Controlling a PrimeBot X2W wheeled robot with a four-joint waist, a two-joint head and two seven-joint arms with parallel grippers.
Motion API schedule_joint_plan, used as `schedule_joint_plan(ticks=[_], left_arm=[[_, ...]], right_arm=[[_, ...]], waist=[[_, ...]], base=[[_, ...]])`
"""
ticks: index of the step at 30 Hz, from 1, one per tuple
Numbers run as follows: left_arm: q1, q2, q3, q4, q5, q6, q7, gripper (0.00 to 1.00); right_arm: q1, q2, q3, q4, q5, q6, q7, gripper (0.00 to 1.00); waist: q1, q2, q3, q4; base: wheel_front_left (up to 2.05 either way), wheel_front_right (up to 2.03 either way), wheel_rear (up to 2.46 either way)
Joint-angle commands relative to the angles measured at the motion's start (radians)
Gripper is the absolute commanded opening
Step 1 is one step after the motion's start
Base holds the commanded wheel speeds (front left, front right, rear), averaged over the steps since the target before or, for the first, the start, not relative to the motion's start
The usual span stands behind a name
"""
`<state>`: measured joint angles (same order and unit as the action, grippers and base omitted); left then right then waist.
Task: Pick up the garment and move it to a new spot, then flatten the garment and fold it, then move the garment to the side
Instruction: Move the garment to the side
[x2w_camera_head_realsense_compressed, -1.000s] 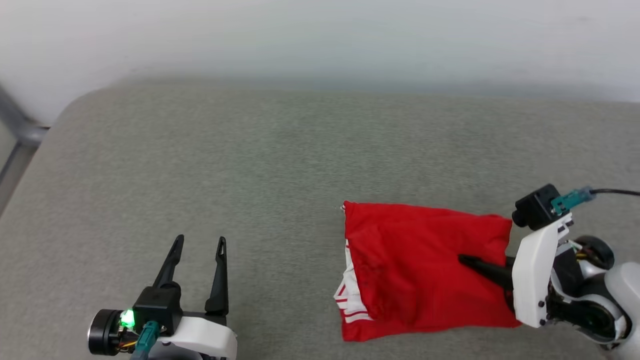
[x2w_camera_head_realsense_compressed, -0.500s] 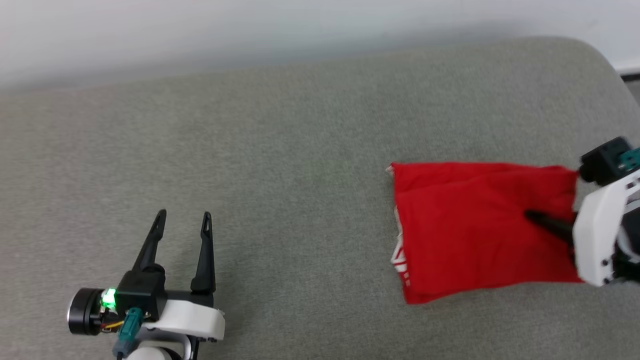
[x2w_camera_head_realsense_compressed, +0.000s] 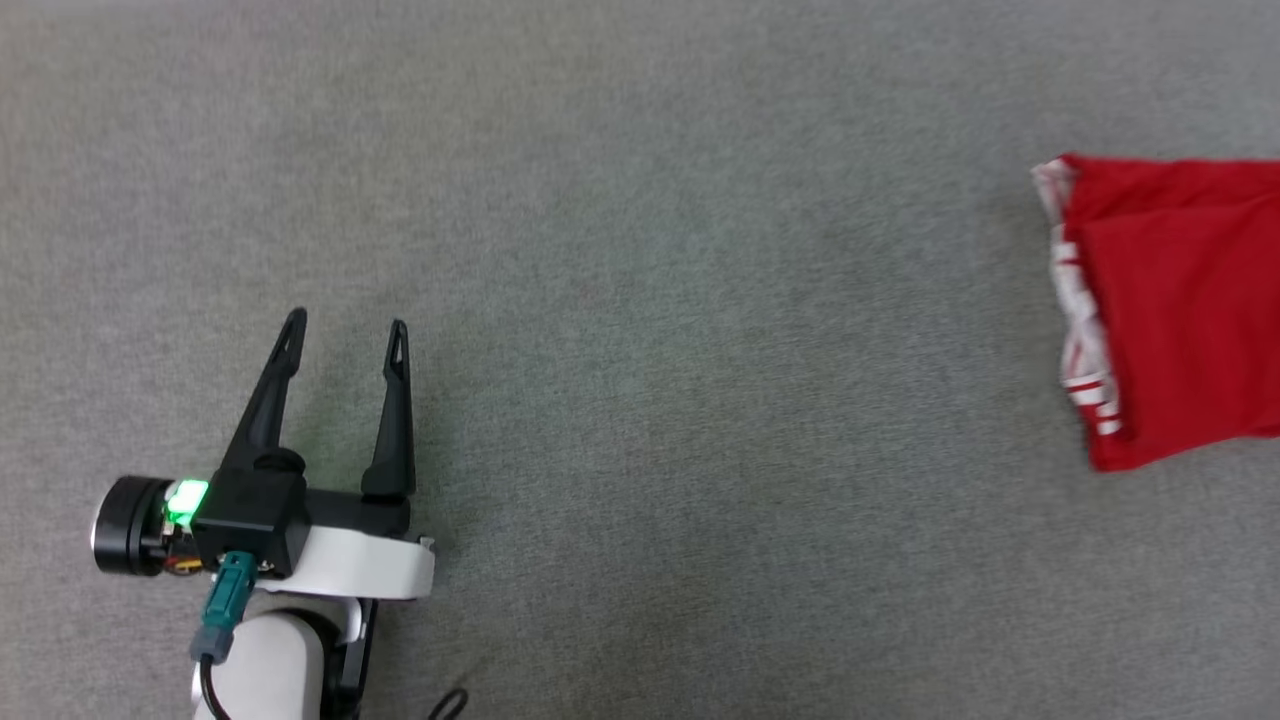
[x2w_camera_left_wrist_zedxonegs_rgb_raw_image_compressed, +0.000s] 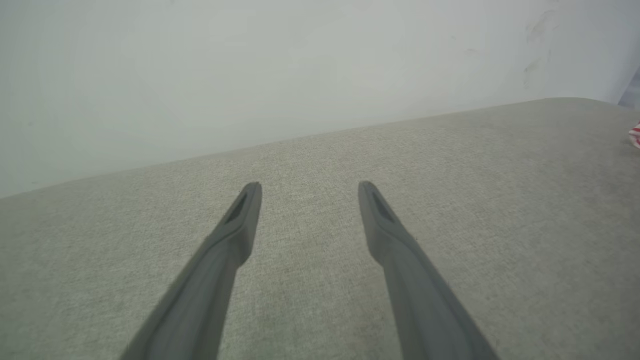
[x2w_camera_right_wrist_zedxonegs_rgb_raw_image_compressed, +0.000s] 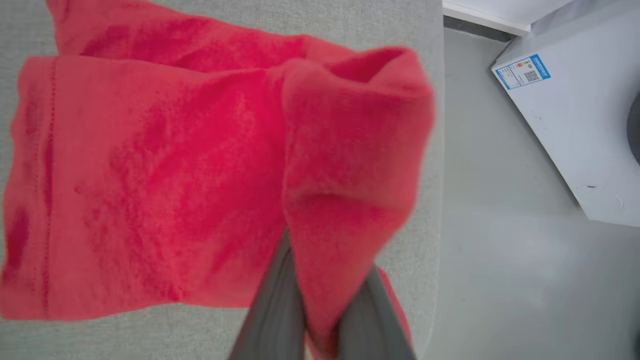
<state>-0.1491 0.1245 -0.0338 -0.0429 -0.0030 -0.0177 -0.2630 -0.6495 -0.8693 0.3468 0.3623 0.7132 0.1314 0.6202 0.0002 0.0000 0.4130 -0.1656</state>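
- Folded red: the garment (x2w_camera_head_realsense_compressed: 1180, 310) lies as a compact rectangle at the 3 o'clock edge of my head view, its striped trim toward 9 o'clock, on the grey padded surface (x2w_camera_head_realsense_compressed: 640, 300).
- My right gripper (x2w_camera_right_wrist_zedxonegs_rgb_raw_image_compressed: 322, 320) is pressed together on a raised fold of that cloth. In its wrist view the rest of the garment spreads flat toward 9 o'clock, close to the surface's edge, with floor (x2w_camera_right_wrist_zedxonegs_rgb_raw_image_compressed: 490, 225) and a white labelled cabinet (x2w_camera_right_wrist_zedxonegs_rgb_raw_image_compressed: 565, 125) beyond at 2 o'clock.
- My left gripper (x2w_camera_head_realsense_compressed: 346, 322) sits at 8 o'clock in the head view, fingers spread wide and holding nothing, well apart from the garment.
- By my reading, flattening and folding are done, and the last step, the move to the side, is under way.
- Left to do: settle the bundle without spoiling the fold, then let go.
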Motion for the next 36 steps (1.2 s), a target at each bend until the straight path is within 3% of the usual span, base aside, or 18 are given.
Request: schedule_joint_plan(ticks=[1,5,16,17,22,27,33,36], left_arm=[[-0.025,0.008,-0.006,-0.011,0.005,-0.005,-0.002,1.00],[-0.048,0.012,-0.011,-0.030,0.007,-0.005,-0.002,1.00],[-0.068,0.024,-0.022,-0.049,0.007,0.003,-0.002,1.00],[-0.059,0.022,-0.025,-0.040,0.004,0.007,-0.002,1.00],[-0.035,0.011,-0.032,-0.027,-0.001,0.018,-0.002,1.00],[0.010,0.002,-0.032,-0.014,-0.010,0.030,-0.002,1.00],[0.083,-0.010,-0.018,-0.001,-0.023,0.052,-0.002,1.00],[0.113,-0.016,-0.018,0.006,-0.025,0.058,-0.002,1.00]], right_arm=[[-0.031,-0.002,-0.027,0.038,-0.026,-0.002,-0.007,0.00],[-0.072,-0.015,-0.078,0.119,-0.110,-0.002,-0.022,0.00],[-0.122,0.032,-0.237,0.289,-0.219,-0.002,-0.059,0.00],[-0.139,0.052,-0.274,0.311,-0.243,-0.002,-0.101,1.00],[-0.118,0.071,-0.290,0.328,-0.299,-0.002,-0.179,1.00],[-0.092,0.079,-0.270,0.259,-0.345,-0.002,-0.322,1.00],[-0.069,0.151,-0.292,0.157,-0.416,-0.002,-0.524,1.00],[-0.038,0.218,-0.322,0.111,-0.462,-0.001,-0.623,1.00]], waist=[[-0.0002,0.0000,0.052,0.024],[-0.0002,0.0000,0.091,0.040],[-0.0002,0.0000,0.131,0.052],[-0.0002,0.0000,0.108,0.049],[-0.0002,0.0000,0.035,0.053],[-0.0002,0.0000,-0.049,0.059],[-0.0002,0.0000,-0.154,0.071],[-0.0002,0.0000,-0.204,0.091]], base=[[0.00,0.00,0.00],[0.00,0.00,0.00],[0.00,0.00,0.00],[0.00,0.00,0.00],[0.00,0.00,0.00],[0.00,0.00,0.00],[0.00,0.00,0.00],[0.00,0.00,0.00]])
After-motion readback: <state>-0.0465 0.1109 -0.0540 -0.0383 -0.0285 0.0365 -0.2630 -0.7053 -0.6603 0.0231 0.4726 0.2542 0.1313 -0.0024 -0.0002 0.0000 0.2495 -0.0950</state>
